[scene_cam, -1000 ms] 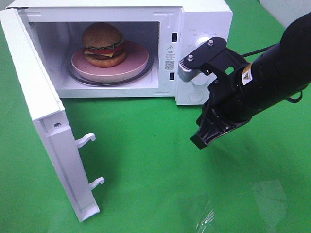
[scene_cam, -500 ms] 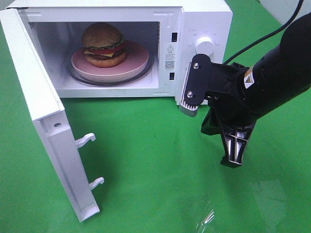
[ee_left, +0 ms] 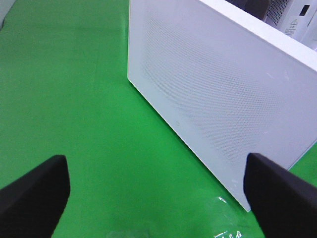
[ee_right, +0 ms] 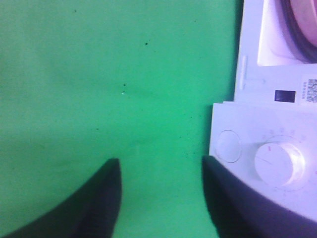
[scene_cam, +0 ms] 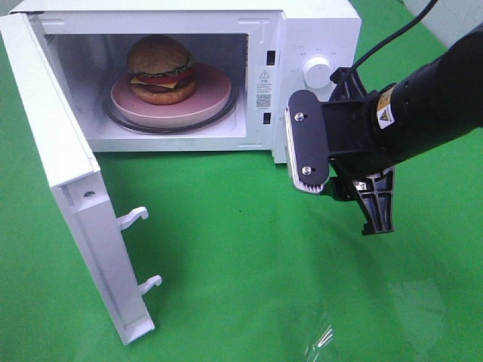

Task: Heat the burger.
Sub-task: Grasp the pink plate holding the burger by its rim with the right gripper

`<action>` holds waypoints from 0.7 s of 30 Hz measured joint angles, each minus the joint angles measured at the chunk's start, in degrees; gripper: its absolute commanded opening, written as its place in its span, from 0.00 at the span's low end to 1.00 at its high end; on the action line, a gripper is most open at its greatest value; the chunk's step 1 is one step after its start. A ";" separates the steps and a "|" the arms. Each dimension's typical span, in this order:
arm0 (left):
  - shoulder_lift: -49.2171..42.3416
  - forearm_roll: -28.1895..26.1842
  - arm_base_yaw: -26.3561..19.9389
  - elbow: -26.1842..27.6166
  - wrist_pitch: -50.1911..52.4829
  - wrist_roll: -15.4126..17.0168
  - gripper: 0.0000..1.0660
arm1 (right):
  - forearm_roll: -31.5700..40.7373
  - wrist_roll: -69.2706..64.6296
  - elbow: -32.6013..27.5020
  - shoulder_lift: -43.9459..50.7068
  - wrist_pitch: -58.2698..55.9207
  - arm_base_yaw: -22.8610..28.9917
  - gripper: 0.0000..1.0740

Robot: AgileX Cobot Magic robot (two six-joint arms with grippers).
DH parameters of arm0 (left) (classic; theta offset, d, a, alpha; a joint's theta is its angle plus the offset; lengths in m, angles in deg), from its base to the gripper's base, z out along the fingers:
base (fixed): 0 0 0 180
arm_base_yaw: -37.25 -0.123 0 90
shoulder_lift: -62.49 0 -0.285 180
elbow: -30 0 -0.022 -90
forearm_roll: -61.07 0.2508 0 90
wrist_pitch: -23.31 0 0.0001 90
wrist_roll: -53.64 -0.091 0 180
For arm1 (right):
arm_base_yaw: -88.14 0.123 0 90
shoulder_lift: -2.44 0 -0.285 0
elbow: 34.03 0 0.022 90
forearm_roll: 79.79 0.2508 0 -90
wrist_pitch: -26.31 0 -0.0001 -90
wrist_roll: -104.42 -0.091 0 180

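I see burger (scene_cam: 159,69) inside microwave (scene_cam: 321,26) | door (scene_cam: 64,166) open, dial (scene_cam: 317,72) to set | left end effector (ee_left: 154,157) and right end effector (ee_right: 159,161) gaping, empty

This looks like a robot test lab, not a real kitchen. A plain bright green surface (scene_cam: 249,286) carries a white microwave oven (scene_cam: 317,30), which stands just beside the right gripper (scene_cam: 343,197). Behind the gripper is a black robot arm (scene_cam: 441,90) with a yellow warning sticker (scene_cam: 385,115) and a loose cable (scene_cam: 377,45).

One burger (scene_cam: 160,68), one plate (scene_cam: 216,96), one microwave (scene_cam: 321,26)
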 measured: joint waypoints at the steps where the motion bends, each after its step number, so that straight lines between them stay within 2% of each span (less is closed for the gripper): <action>1: 0.00 0.00 0.00 0.00 0.00 0.00 0.82 | -0.57 -1.09 0.80 -0.11 0.11 0.00 0.85; 2: 0.00 0.00 0.00 0.00 0.00 0.00 0.82 | -0.57 -1.09 0.80 -0.11 0.11 0.00 0.85; 3: 0.00 0.00 0.00 0.00 0.00 0.00 0.82 | -1.55 -2.23 2.12 -0.57 0.40 0.00 0.92; 4: 0.00 0.00 0.00 0.00 0.00 0.00 0.82 | -2.01 -2.86 2.69 -0.92 0.46 0.00 0.92; 9: 0.00 0.00 0.00 0.00 0.00 0.00 0.82 | -6.47 -6.76 5.27 -3.04 0.92 0.80 0.92; 11: 0.00 0.00 0.00 0.00 0.00 0.00 0.82 | -11.75 -10.37 7.79 -5.50 1.66 2.69 0.90; 14: 0.00 0.00 0.00 0.00 0.00 0.00 0.82 | -12.83 -11.17 8.37 -6.19 1.95 2.92 0.90; 17: 0.00 0.00 0.00 0.00 0.00 0.00 0.82 | -16.84 -13.52 11.34 -8.77 3.15 3.32 0.90; 21: 0.00 0.00 0.00 0.00 0.00 0.00 0.82 | -18.22 -14.27 13.98 -11.12 3.72 3.32 0.89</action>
